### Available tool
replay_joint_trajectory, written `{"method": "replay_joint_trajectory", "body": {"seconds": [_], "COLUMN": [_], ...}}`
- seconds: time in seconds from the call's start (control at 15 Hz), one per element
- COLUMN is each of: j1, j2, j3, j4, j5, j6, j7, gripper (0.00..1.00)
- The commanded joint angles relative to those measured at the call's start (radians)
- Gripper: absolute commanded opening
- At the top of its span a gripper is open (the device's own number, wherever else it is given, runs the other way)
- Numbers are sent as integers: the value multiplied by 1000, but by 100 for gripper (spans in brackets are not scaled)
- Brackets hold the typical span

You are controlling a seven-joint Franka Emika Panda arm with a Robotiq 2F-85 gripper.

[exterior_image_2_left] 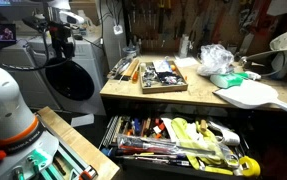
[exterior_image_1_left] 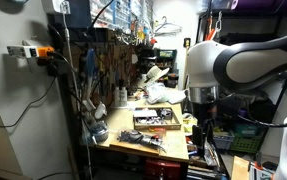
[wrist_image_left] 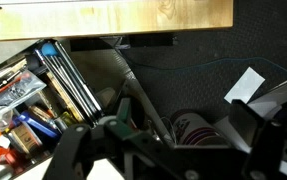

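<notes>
My gripper (wrist_image_left: 173, 142) is open and empty, its two dark fingers wide apart low in the wrist view. It hangs in the air beside the end of a wooden workbench (wrist_image_left: 113, 18), above dark floor. Below it lies a round striped roll (wrist_image_left: 193, 130). In both exterior views the gripper (exterior_image_1_left: 205, 135) (exterior_image_2_left: 59, 62) points down, off the bench's side. An open drawer (exterior_image_2_left: 110, 150) full of hand tools sticks out under the bench top; its tools also show at the left of the wrist view (wrist_image_left: 23, 100).
A box of small parts (exterior_image_2_left: 163, 75) (exterior_image_1_left: 155, 118) sits on the bench top. A clear plastic bag (exterior_image_2_left: 215, 58) and a white board (exterior_image_2_left: 248, 95) lie further along. A white machine with a round dark door (exterior_image_2_left: 73, 80) stands behind the gripper. A white paper (wrist_image_left: 245, 85) lies on the floor.
</notes>
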Motion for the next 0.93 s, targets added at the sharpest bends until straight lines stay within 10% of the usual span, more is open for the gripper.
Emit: {"method": "replay_joint_trajectory", "body": {"seconds": [0.0, 0.87], "j1": [-5, -110], "j2": [1, 58], "j3": [4, -106], "j4": [1, 83], "j5": [2, -6], "j6": [-2, 73], "j7": [-3, -34], "gripper": [100, 100]}}
